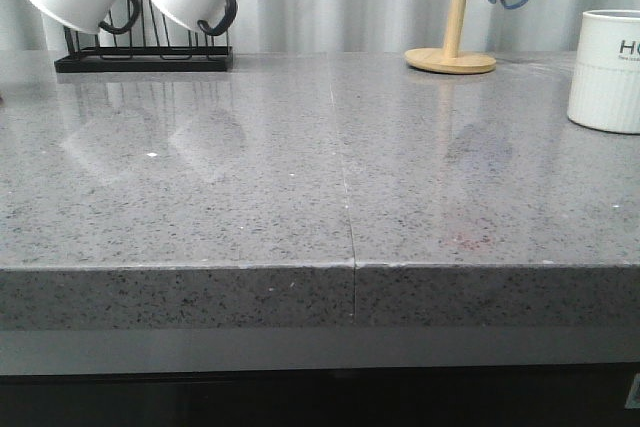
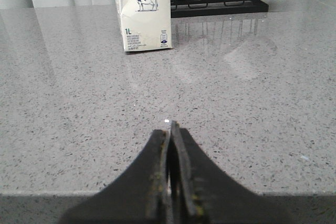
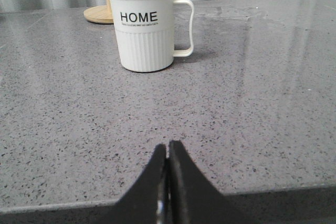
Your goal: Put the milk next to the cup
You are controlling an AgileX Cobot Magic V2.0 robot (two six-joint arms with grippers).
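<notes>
A grey table [image 1: 250,177] is seen. The milk [image 2: 142,17], marked "1L" under a cow, stands upright beside a black rack [image 2: 220,4]. The "HOME" cup [image 3: 146,27] stands near a wooden stand [image 3: 100,11]. Left gripper [image 2: 171,129] and right gripper [image 3: 167,148] are clenched, empty.

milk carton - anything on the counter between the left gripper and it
Nothing visible. In the left wrist view, bare grey countertop runs from the shut left gripper straight to the milk carton. The black mug rack stands beside the carton, off that line.
</notes>
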